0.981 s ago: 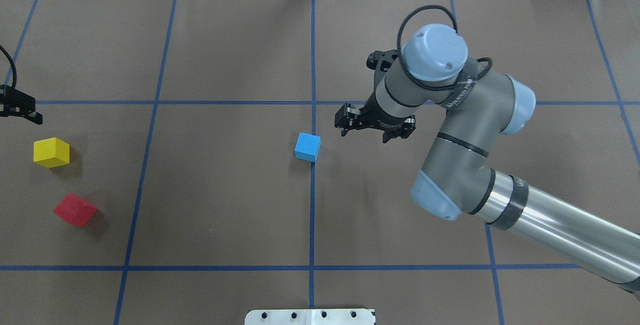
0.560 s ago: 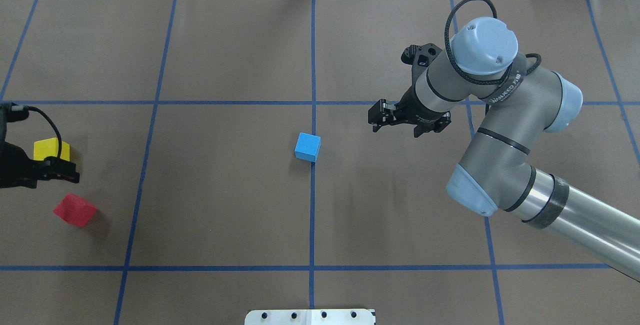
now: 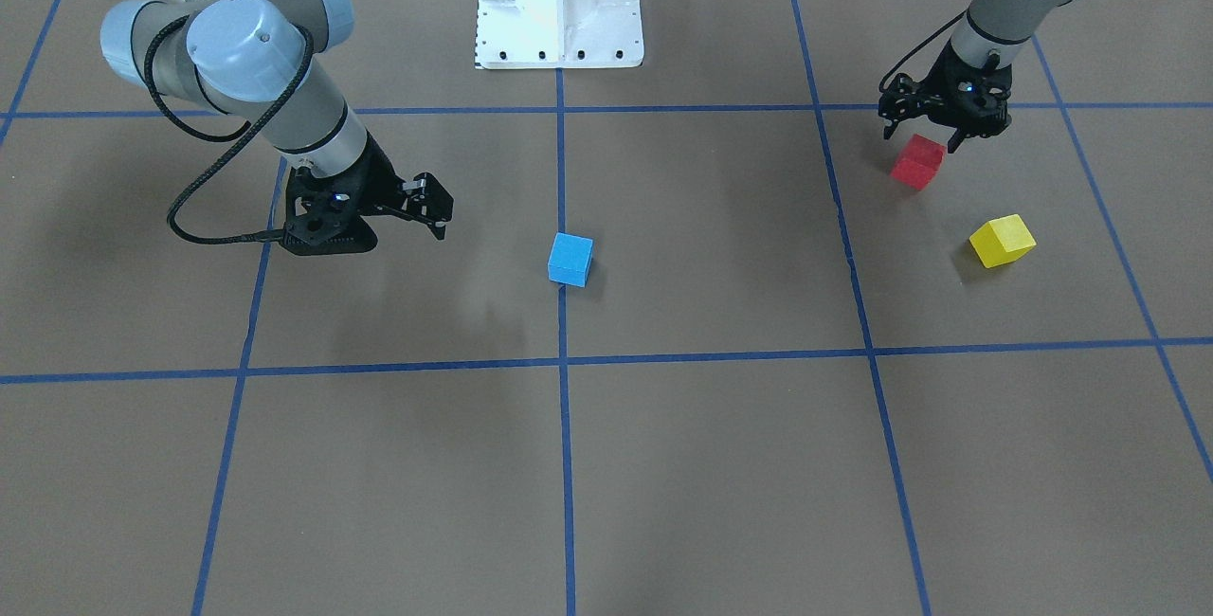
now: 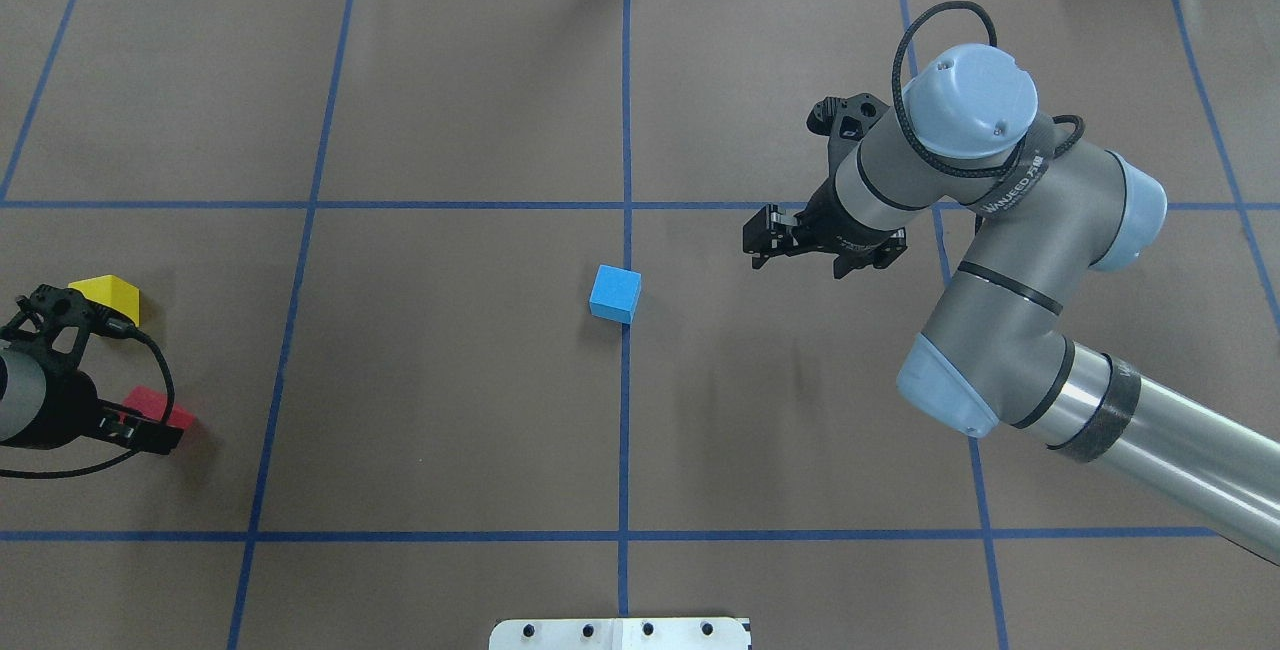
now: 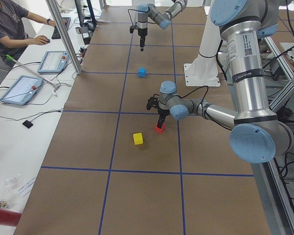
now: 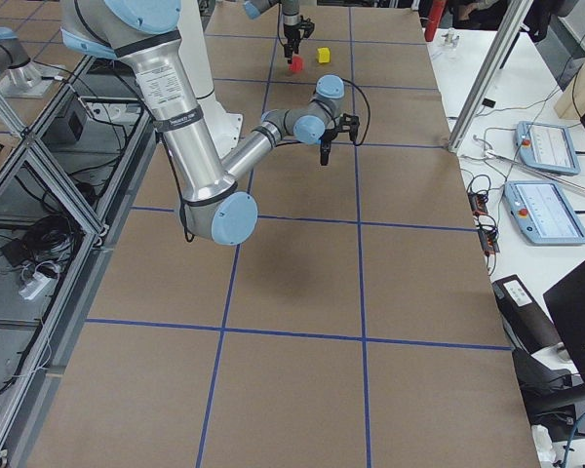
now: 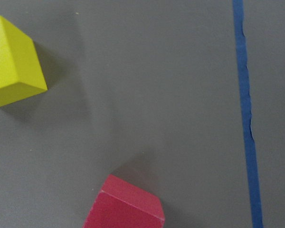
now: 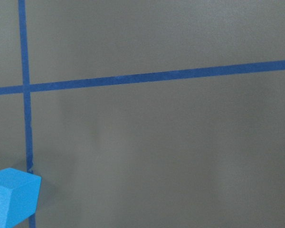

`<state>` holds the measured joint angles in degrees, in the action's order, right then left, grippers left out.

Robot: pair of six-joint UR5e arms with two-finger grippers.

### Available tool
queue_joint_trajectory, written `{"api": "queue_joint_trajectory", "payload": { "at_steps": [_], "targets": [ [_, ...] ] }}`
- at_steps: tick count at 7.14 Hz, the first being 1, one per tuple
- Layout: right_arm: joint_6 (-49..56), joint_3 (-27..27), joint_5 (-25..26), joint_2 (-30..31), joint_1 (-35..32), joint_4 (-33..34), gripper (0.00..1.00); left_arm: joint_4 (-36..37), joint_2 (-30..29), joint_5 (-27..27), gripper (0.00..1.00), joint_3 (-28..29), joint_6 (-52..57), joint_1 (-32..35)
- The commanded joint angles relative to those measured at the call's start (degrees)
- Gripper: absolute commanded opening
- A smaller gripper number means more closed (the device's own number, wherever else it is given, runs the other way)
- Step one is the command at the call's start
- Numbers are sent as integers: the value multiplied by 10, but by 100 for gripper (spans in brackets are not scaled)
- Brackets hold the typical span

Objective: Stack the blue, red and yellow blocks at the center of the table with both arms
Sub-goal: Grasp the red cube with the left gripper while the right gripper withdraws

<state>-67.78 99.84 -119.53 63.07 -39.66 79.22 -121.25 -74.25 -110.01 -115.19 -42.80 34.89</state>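
Blue block: a small, solid bright blue cube [image 4: 614,293] sits alone at the middle of the table [image 4: 450,80]. It touches the centre tape line [image 4: 626,110], and nothing is stacked on it.
Red block: a small red cube [image 3: 916,162] rests far out on the robot's left side of the table, turned askew to the grid.
Yellow block: a small yellow cube [image 3: 1002,240] lies near the red cube but apart from it, a little farther from the robot's base.
Left claw: the black left gripper [image 3: 922,136] hangs directly over the red cube. Its fingers are spread wide and grip nothing; I cannot tell whether they touch the cube.
Right claw: the black right gripper [image 4: 797,263] is raised above the table on the robot's right of the blue cube, apart from it, fingers spread and empty.
Table: a brown cover marked with a blue tape grid.
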Motion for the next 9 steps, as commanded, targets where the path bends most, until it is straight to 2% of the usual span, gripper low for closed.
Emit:
{"api": "queue_joint_trajectory", "payload": {
  "at_steps": [1,4,9],
  "targets": [
    [-1,-3,12,1,10,0,100,0,3,1,96,0,71,4],
    [-1,-6,12,7,16,-1,100,-1,-32,0,96,30,91,1],
    [-4,-4,12,6,20,-1,100,-2,-24,-1,96,34,128,4]
  ]
}}
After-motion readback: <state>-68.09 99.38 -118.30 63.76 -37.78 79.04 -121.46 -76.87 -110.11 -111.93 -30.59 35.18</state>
